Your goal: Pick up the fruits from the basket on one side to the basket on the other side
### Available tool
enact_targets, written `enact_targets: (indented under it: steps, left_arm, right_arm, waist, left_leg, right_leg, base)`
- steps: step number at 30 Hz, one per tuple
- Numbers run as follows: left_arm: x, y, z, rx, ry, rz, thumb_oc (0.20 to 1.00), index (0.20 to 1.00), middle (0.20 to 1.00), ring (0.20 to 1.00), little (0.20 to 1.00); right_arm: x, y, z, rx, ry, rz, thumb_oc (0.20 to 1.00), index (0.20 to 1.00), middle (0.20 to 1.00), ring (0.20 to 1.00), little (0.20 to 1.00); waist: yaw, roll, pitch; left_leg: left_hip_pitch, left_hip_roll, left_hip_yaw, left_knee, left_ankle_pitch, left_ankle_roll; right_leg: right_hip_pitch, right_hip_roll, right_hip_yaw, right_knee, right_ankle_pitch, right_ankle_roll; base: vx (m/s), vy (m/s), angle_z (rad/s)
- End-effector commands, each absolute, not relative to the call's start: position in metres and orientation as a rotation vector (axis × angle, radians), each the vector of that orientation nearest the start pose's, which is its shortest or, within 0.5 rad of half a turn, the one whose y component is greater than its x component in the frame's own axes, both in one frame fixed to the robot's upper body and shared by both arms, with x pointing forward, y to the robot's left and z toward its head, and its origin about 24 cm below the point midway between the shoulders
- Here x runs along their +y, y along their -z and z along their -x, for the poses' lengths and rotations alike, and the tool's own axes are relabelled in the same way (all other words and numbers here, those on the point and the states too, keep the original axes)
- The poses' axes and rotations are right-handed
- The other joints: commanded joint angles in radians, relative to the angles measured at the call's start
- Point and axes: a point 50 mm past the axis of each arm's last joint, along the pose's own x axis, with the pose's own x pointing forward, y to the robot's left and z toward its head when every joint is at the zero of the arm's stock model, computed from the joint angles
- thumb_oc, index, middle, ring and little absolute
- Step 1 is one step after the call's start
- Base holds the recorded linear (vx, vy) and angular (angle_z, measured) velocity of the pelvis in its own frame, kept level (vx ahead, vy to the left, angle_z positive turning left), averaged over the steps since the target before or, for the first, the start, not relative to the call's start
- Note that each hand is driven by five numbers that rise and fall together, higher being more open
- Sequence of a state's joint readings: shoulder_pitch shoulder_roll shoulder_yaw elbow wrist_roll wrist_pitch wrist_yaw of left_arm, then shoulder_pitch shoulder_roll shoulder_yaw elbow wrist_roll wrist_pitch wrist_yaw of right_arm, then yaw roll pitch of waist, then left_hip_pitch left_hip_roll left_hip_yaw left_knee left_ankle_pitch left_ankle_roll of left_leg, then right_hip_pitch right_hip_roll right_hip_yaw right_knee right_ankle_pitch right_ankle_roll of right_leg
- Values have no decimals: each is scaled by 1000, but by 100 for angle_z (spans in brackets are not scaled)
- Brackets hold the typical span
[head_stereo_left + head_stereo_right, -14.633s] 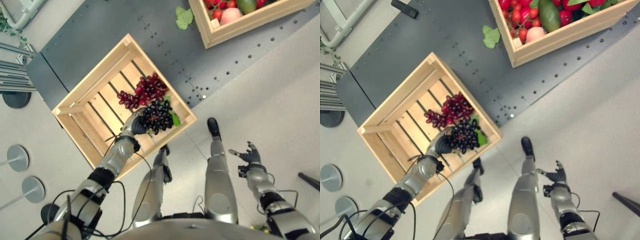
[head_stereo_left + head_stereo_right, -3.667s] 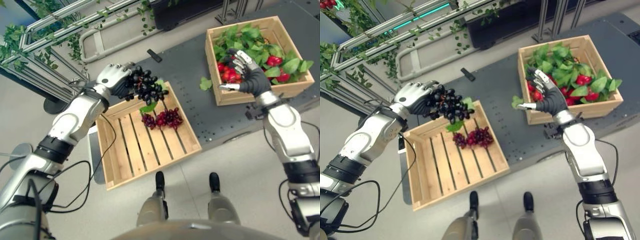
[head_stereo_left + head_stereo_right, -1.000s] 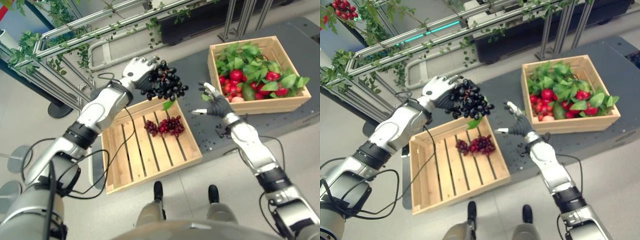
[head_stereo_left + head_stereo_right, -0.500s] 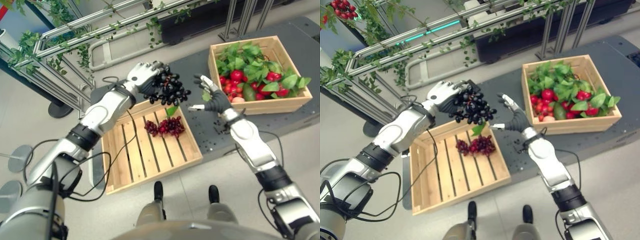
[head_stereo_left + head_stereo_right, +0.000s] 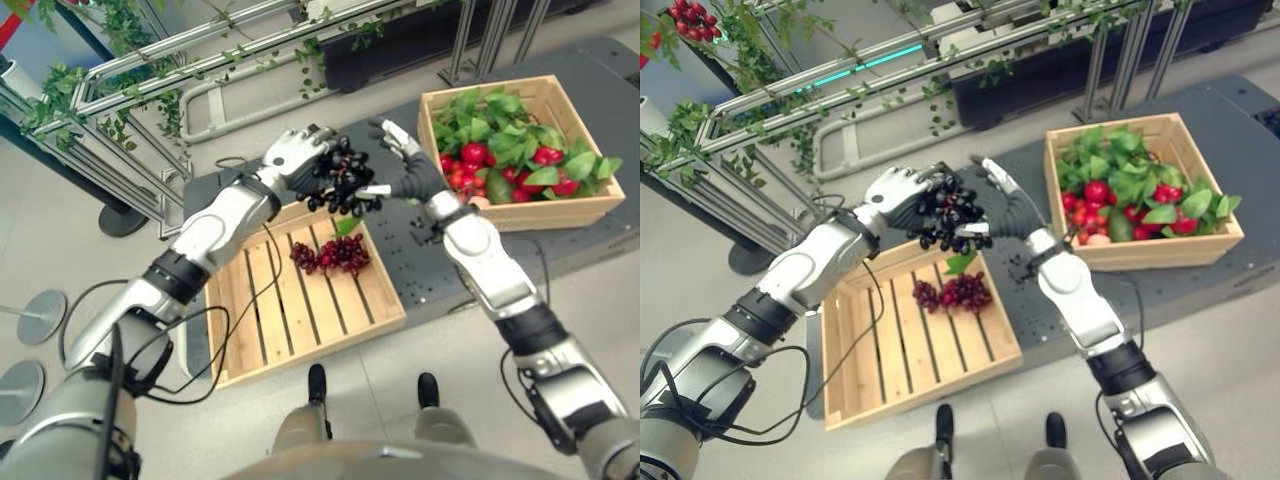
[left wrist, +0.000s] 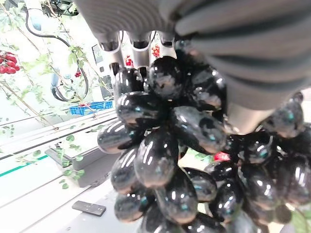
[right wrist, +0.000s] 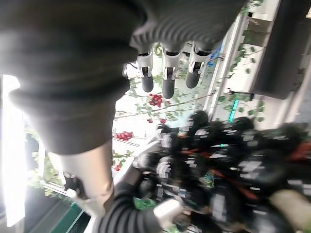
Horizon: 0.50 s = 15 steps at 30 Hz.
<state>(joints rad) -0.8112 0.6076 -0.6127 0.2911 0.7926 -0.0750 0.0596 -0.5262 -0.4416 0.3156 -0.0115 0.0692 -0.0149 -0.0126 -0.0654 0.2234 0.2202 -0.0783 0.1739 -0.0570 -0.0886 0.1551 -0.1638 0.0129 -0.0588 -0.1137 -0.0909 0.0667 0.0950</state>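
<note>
A dark grey platform [image 5: 420, 262] on a pale floor, backed by metal rails hung with ivy, carries two wooden crates. The slatted crate [image 5: 300, 300] at its left end holds one red grape bunch [image 5: 330, 252]; the crate [image 5: 520, 150] at the right end is full of leafy red fruit. Compared with a second ago, the left hand [image 5: 295, 158], fingers curled round the black grape bunch [image 5: 338, 182], has barely moved, holding it just past the far edge of the left crate, and the right hand [image 5: 405, 175] has closed in with fingers spread, now touching the bunch. That reads as a hand-over about to happen, the bunch bound for the right crate.
</note>
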Motion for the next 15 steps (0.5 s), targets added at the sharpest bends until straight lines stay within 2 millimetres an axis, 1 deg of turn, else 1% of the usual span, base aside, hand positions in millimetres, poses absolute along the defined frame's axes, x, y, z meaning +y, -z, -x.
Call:
enact_targets:
  steps: [1, 2, 3, 4, 5, 6, 8, 9, 11, 13, 14, 15]
  left_arm:
    - [116, -201, -359, -688, 178, -1547, 200, 200, 200, 200, 200]
    - [116, -202, -359, -689, 178, -1545, 200, 200, 200, 200, 200]
    - [117, -203, -360, -690, 173, -1546, 200, 200, 200, 200, 200]
    - [118, -205, -361, -691, 162, -1551, 200, 200, 200, 200, 200]
    - [123, -207, -362, -681, 145, -1560, 200, 200, 200, 200, 200]
    - [123, -207, -362, -682, 145, -1560, 200, 200, 200, 200, 200]
    - [132, -211, -365, -663, 109, -1564, 200, 200, 200, 200, 200]
    - [134, -213, -366, -659, 100, -1567, 200, 200, 200, 200, 200]
    - [139, -215, -367, -650, 82, -1577, 200, 200, 200, 200, 200]
    - [141, -215, -368, -645, 77, -1589, 200, 200, 200, 200, 200]
    - [141, -215, -367, -645, 78, -1589, 200, 200, 200, 200, 200]
    - [143, -214, -366, -644, 74, -1590, 200, 200, 200, 200, 200]
  right_arm:
    - [-99, -195, -320, -561, -378, 413, 1000, 1000, 1000, 1000, 1000]
    - [-97, -195, -321, -557, -384, 412, 1000, 1000, 1000, 1000, 1000]
    - [-96, -195, -322, -553, -391, 413, 1000, 1000, 1000, 1000, 1000]
    - [-95, -194, -323, -545, -395, 408, 1000, 1000, 1000, 1000, 1000]
    - [-95, -195, -323, -549, -396, 406, 1000, 1000, 1000, 1000, 1000]
    - [-95, -195, -323, -550, -396, 405, 1000, 1000, 1000, 1000, 1000]
    - [-97, -196, -321, -555, -398, 404, 1000, 1000, 1000, 1000, 1000]
    - [-98, -195, -320, -555, -402, 404, 1000, 1000, 1000, 1000, 1000]
    - [-100, -195, -319, -555, -403, 416, 1000, 1000, 1000, 1000, 1000]
    - [-101, -194, -319, -551, -400, 421, 1000, 1000, 1000, 1000, 1000]
    - [-101, -194, -319, -551, -400, 420, 1000, 1000, 1000, 1000, 1000]
    - [-102, -192, -320, -544, -385, 421, 1000, 1000, 1000, 1000, 1000]
  waist:
    - [14, -59, -94]
    - [15, -59, -91]
    - [16, -60, -96]
    - [17, -60, -94]
    - [17, -62, -98]
    - [18, -62, -95]
    - [17, -61, -95]
    - [16, -61, -98]
    - [15, -62, -94]
    - [15, -63, -98]
    - [15, -63, -94]
    - [17, -65, -99]
  left_leg:
    - [-40, -23, -3, 70, -55, 5]
    - [-44, -24, -3, 73, -45, 7]
    - [-39, -23, -3, 69, -54, 5]
    - [-45, -24, -4, 72, -44, 6]
    - [-40, -23, -4, 69, -54, 5]
    - [-45, -23, -4, 72, -44, 6]
    - [-46, -22, -3, 73, -43, 5]
    - [-41, -22, -4, 69, -53, 4]
    - [-46, -21, -4, 72, -43, 5]
    - [-40, -22, -5, 68, -53, 4]
    - [-45, -22, -5, 72, -43, 5]
    - [-38, -23, -5, 69, -54, 5]
  right_leg:
    - [6, 57, 18, 80, -181, -35]
    - [2, 57, 17, 83, -172, -35]
    - [7, 57, 17, 80, -181, -35]
    - [3, 57, 15, 81, -172, -35]
    - [8, 57, 15, 79, -180, -35]
    - [3, 57, 14, 81, -171, -35]
    - [3, 57, 13, 81, -170, -34]
    - [7, 57, 13, 78, -179, -34]
    - [3, 57, 11, 82, -170, -33]
    - [9, 57, 13, 80, -180, -33]
    - [4, 57, 12, 82, -171, -33]
    - [10, 57, 13, 80, -180, -33]
  base:
    - [-36, 2, 1]
    - [48, -13, 1]
    - [-31, 4, 0]
    - [54, -8, 0]
    - [-31, 8, 0]
    - [0, 0, 0]
    - [2, 3, 0]
    - [0, 0, 0]
    - [0, 0, 0]
    - [23, -6, 0]
    - [0, 0, 0]
    - [-38, 13, 0]
